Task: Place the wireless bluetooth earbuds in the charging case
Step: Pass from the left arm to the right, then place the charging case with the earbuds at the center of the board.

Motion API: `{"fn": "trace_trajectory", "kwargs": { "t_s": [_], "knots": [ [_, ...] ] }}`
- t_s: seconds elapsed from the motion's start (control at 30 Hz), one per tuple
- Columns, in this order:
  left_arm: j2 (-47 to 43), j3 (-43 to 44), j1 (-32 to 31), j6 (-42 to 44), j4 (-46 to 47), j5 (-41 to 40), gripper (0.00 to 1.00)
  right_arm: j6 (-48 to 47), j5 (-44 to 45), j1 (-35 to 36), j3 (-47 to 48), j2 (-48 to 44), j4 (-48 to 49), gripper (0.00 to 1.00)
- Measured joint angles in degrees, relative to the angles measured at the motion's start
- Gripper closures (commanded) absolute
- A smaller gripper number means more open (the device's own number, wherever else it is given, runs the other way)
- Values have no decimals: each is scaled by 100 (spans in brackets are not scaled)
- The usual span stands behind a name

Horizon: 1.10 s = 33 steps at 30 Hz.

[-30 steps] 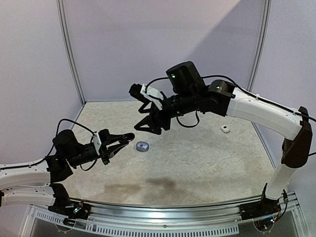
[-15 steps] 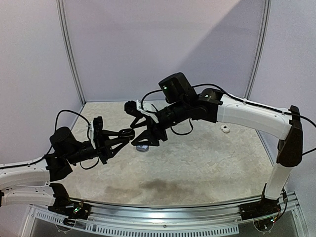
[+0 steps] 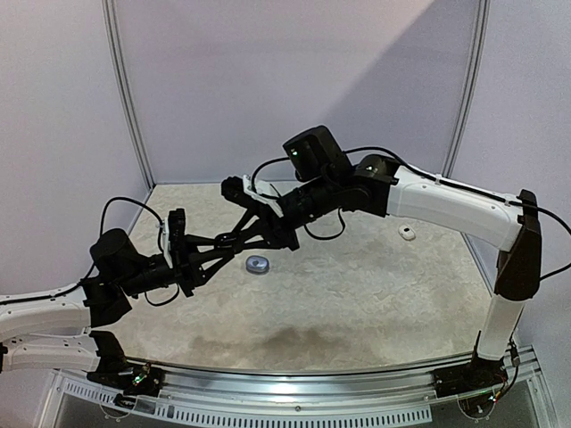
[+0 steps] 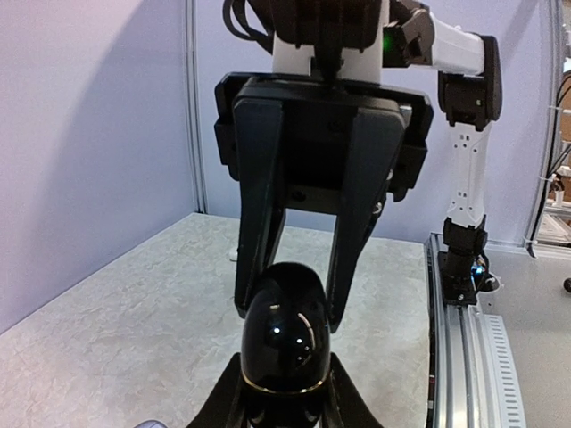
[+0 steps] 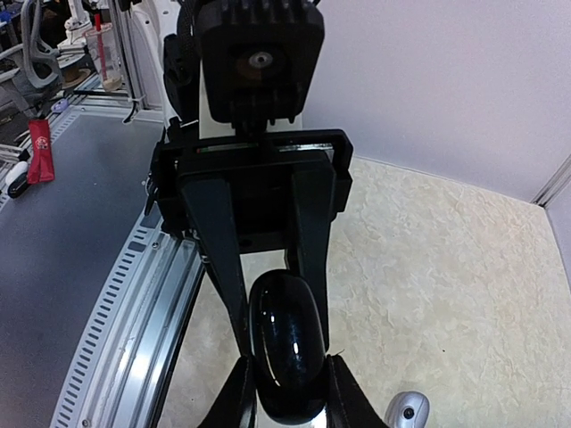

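Black case (image 4: 284, 334) held in mid-air above left-centre of table (image 3: 375, 303), one claw at each end. Likely hand-over, or bracing so lid can be opened.
Left claw (image 4: 284, 392): clamped on one end of case.
Right claw (image 5: 290, 397): fingers flank other end, touching or nearly; firm grip cannot be told.
Case looks shut.
Count: one case, two other things, both loose on table. Silvery oval thing lies just below claws. White thing (image 3: 407, 234) lies far right, well apart.

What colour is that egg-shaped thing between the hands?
Glossy black; the case shows best in left wrist view.
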Motion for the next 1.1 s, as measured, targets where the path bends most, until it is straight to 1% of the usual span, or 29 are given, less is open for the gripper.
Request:
{"fn": "trace_trajectory", "kwargs": {
  "t_s": [0.03, 0.07, 0.1, 0.13, 0.23, 0.3, 0.37, 0.47, 0.6, 0.67, 0.77, 0.87, 0.9, 0.93, 1.0, 1.03, 1.07, 1.1],
  "knots": [
    [-2, 0, 0, -13, 2, -2, 86, -2, 2, 0, 22, 4, -24, 100],
    [-2, 0, 0, -20, 11, -17, 38, -2, 7, 0, 44, 13, -46, 100],
    [-2, 0, 0, -35, 20, -39, 8, -2, 20, 0, 52, 15, -50, 100],
    [-2, 0, -9, -50, 33, -103, 2, 11, 46, -7, 63, 15, -52, 100],
    [-9, 0, -13, -33, 92, -553, 1, 149, 111, -90, 68, 15, -83, 100],
    [-17, 0, -13, 61, 96, -734, 1, 365, 173, -264, 68, 24, -129, 100],
    [-35, 0, -13, 146, 96, -870, 1, 643, 232, -575, 66, 39, -199, 100],
    [-83, 0, -13, 243, 87, -1054, 1, 1228, 284, -1353, 90, 205, -446, 100],
    [-94, 0, -13, 293, 85, -1139, 1, 2048, 407, -2376, 413, 1064, -1158, 100],
    [-96, -2, -13, 310, 85, -1152, 1, 2361, 411, -2682, 420, 1532, -1445, 100],
    [-96, -2, -13, 313, 83, -1172, 1, 2763, 424, -2927, 271, 2144, -1832, 100],
    [-96, -2, -13, 310, 83, -1191, 1, 3008, 361, -2935, 122, 2391, -2061, 99],
    [-96, -2, -13, 310, 81, -1204, 1, 3064, 308, -2935, 125, 2413, -2070, 94],
    [-96, -2, -13, 310, 83, -1217, 1, 3108, 284, -2938, 131, 2413, -2076, 87],
    [-98, -2, -15, 310, 81, -1261, 1, 3165, 223, -2942, 155, 2437, -2085, 60],
    [-103, -2, -13, 310, 81, -1279, 1, 3198, 219, -2942, 168, 2459, -2087, 40],
    [-111, -2, -13, 308, 76, -1300, 1, 3235, 227, -2949, 181, 2492, -2107, 12],
    [-127, -2, -13, 308, 72, -1322, 1, 3252, 278, -2953, 192, 2518, -2131, 3]
  ]
}}
